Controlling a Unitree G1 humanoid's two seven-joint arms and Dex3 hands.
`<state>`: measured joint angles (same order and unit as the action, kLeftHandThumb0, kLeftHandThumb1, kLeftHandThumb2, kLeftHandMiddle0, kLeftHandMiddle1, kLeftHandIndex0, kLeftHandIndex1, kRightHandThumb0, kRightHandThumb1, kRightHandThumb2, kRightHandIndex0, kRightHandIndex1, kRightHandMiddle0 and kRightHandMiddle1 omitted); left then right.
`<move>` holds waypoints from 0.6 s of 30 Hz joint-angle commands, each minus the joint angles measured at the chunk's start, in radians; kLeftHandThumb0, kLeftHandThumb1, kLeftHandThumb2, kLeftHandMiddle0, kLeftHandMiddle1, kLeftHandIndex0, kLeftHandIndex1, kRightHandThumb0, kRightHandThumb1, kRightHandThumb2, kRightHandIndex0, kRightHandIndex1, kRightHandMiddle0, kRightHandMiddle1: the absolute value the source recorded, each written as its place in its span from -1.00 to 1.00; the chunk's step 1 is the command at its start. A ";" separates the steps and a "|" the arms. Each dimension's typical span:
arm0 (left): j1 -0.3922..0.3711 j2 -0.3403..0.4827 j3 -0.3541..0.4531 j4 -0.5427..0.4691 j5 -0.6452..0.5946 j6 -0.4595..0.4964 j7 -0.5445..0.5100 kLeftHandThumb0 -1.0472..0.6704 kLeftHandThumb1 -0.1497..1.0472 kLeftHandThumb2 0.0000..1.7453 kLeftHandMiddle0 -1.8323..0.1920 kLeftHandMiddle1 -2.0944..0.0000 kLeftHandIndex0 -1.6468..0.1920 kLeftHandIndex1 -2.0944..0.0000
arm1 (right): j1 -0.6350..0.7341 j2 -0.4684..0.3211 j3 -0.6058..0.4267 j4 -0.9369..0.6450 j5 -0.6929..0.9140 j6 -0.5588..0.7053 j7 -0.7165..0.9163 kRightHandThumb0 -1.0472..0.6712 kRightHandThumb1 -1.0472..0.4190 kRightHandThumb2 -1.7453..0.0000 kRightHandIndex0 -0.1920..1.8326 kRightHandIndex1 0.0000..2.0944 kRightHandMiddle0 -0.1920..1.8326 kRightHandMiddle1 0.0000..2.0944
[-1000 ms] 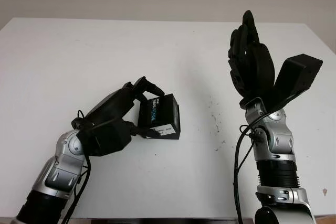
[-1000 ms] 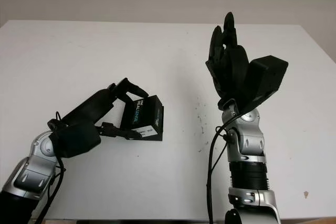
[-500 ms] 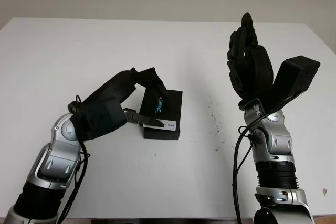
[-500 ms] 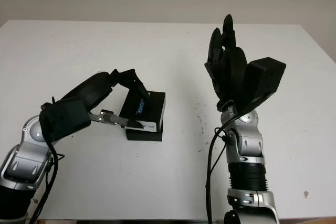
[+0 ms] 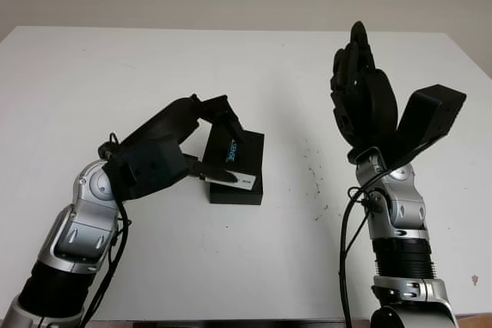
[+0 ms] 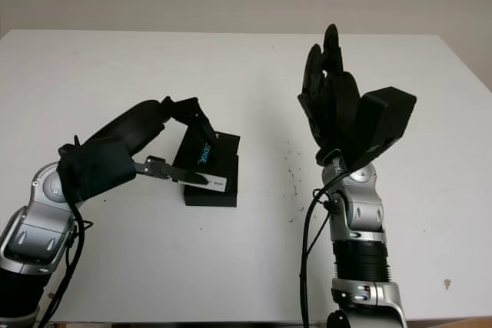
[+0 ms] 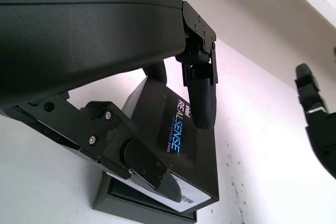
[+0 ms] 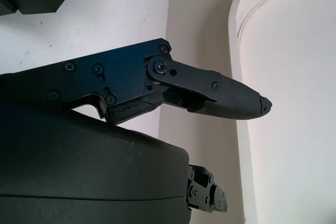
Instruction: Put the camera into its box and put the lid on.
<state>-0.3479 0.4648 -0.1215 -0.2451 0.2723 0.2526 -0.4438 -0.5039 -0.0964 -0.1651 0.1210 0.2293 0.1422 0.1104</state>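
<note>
Black box (image 5: 235, 190) mid-surface (image 5: 115, 74); lid (image 5: 234, 159) tilted on top, not seated. Left hand (image 5: 184, 147) grips lid, fingers on top and near edge. Contents hidden. Right hand (image 5: 361, 90) open, raised at right.

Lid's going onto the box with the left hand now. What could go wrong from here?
1. The lid sits tilted on the box, so it may jam or seat crooked.
2. The left hand pinches the lid alone; nothing steadies the box, which could slide on the table.
3. The right hand is raised, open, away from the box.
</note>
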 commanded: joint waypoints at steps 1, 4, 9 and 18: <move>0.005 -0.005 -0.010 -0.031 0.010 0.009 0.008 0.11 0.87 -0.93 0.41 -0.48 0.50 -0.43 | 0.005 -0.004 0.002 -0.023 -0.001 -0.005 0.000 -0.65 -1.00 0.24 -1.00 -1.00 -1.00 -1.00; 0.016 -0.006 -0.013 -0.040 0.019 0.020 0.014 0.11 0.88 -0.93 0.43 -0.47 0.52 -0.43 | 0.003 -0.003 -0.001 -0.021 0.002 -0.006 0.000 -0.65 -1.00 0.24 -1.00 -1.00 -1.00 -1.00; 0.037 -0.022 -0.015 -0.059 0.029 0.039 0.034 0.11 0.87 -0.94 0.40 -0.50 0.52 -0.44 | 0.000 -0.002 -0.003 -0.015 0.003 -0.006 -0.001 -0.65 -1.00 0.26 -1.00 -1.00 -1.00 -1.00; 0.066 -0.058 -0.007 -0.080 0.011 0.050 0.062 0.08 0.87 -0.94 0.41 -0.52 0.52 -0.43 | 0.004 -0.002 0.001 -0.018 -0.004 -0.010 -0.004 -0.65 -1.00 0.25 -1.00 -1.00 -1.00 -1.00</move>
<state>-0.2907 0.4138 -0.1355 -0.3037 0.2916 0.3063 -0.3901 -0.5036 -0.0964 -0.1649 0.1204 0.2282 0.1421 0.1076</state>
